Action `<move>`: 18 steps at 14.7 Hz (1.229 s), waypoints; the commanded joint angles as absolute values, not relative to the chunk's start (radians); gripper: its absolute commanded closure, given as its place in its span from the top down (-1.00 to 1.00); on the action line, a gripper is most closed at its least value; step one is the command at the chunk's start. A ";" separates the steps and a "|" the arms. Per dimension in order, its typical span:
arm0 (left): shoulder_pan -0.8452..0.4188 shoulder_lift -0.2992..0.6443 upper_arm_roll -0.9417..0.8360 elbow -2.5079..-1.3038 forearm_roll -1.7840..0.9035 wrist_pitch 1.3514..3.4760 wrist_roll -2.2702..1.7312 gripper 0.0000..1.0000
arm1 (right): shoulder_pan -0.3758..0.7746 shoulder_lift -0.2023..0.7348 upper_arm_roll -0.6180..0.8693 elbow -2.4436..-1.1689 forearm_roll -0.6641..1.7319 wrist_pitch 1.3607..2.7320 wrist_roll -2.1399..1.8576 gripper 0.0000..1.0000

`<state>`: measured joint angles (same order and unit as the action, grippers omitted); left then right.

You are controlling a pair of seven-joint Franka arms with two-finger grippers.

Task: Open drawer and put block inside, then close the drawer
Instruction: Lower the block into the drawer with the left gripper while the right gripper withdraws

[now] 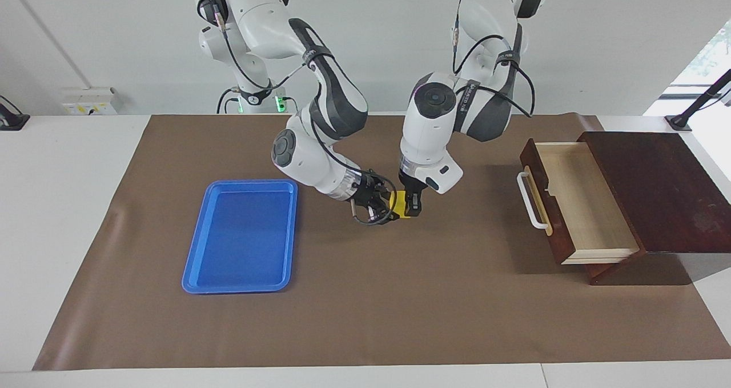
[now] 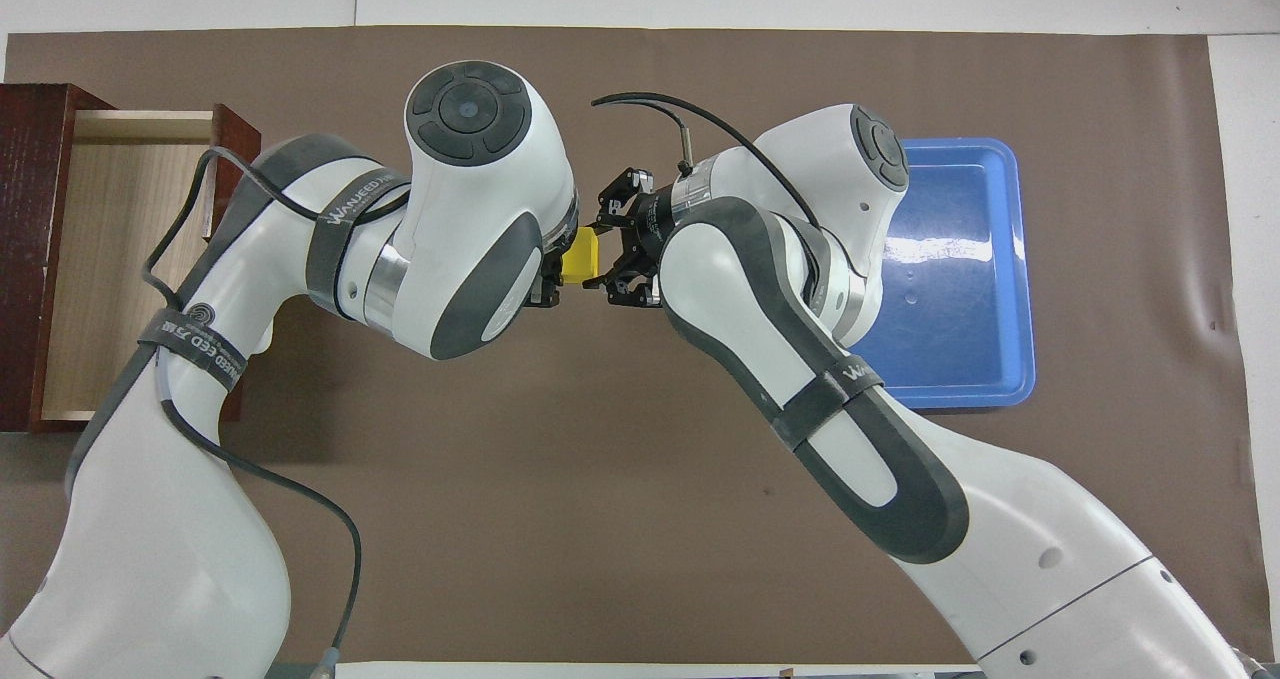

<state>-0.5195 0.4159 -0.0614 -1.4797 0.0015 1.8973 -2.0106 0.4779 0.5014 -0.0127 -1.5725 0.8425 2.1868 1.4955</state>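
The small yellow block point(image 1: 400, 204) hangs a little above the brown mat at the middle of the table, between both grippers; it also shows in the overhead view point(image 2: 581, 257). My right gripper point(image 1: 387, 206) reaches in slanting down from the blue tray's side, its fingers on either side of the block. My left gripper point(image 1: 412, 206) points down, its dark fingers clamped on the block's other end. The drawer point(image 1: 577, 202) of the dark reddish-brown box point(image 1: 662, 188) stands pulled open at the left arm's end. Its pale wood interior is bare, with the white handle point(image 1: 531, 202) in front.
A flat blue tray point(image 1: 243, 236) lies empty on the mat toward the right arm's end. The brown mat point(image 1: 400, 296) covers most of the table. In the overhead view both forearms cover the mat's middle and part of the drawer point(image 2: 110, 259).
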 commanded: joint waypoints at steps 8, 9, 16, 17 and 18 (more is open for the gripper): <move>-0.434 0.330 -0.046 -1.445 0.021 1.746 -1.915 -1.00 | 0.407 0.486 -0.017 -1.569 0.824 2.123 1.502 0.87; -0.405 0.325 -0.045 -1.418 0.020 1.696 -1.876 -1.00 | 0.375 0.467 -0.017 -1.575 0.818 2.090 1.474 0.87; -0.082 0.219 -0.038 -1.390 0.017 1.629 -1.599 -1.00 | 0.201 0.295 -0.017 -1.594 0.421 1.866 1.133 1.00; -0.049 0.216 -0.037 -1.390 0.024 1.628 -1.562 -1.00 | 0.183 0.270 -0.017 -1.589 0.343 1.833 1.055 1.00; -0.017 0.216 -0.038 -1.393 0.023 1.638 -1.513 -1.00 | 0.169 0.246 -0.017 -1.588 0.286 1.804 0.972 1.00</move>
<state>-0.0710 0.2306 -0.0244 -1.3858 0.0149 1.6516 -1.5815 0.1955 0.3074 -0.0276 -1.5692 0.3963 1.8470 1.1113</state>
